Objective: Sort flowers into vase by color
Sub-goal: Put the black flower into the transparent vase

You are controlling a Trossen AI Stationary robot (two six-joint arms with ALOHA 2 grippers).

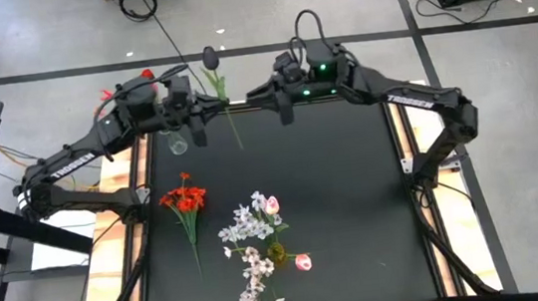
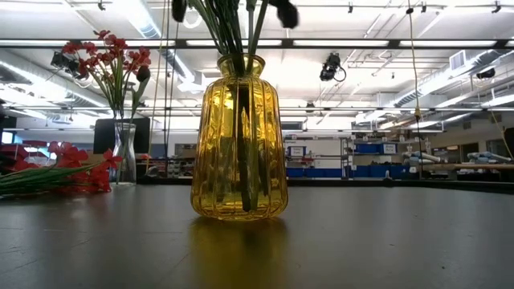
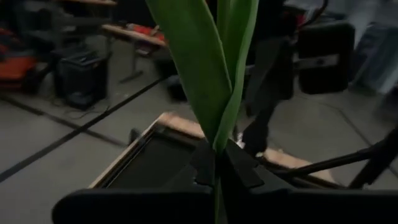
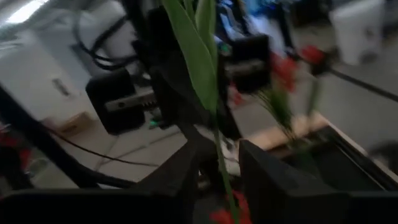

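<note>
Left hand (image 3: 217, 165) pinches a dark tulip (image 1: 210, 56) stem at the table's (image 1: 346, 213) far edge; right hand (image 4: 217, 165) draws away from it, parted. The high and low views show two vases: yellow (image 2: 239, 144), clear (image 2: 124, 152).

The yellow vase (image 2: 239, 140) at frame centre is glossy ribbed glass; the tabletop (image 2: 385, 241) is matt black; the clear vase (image 2: 124, 152), left, is smooth glass.
</note>
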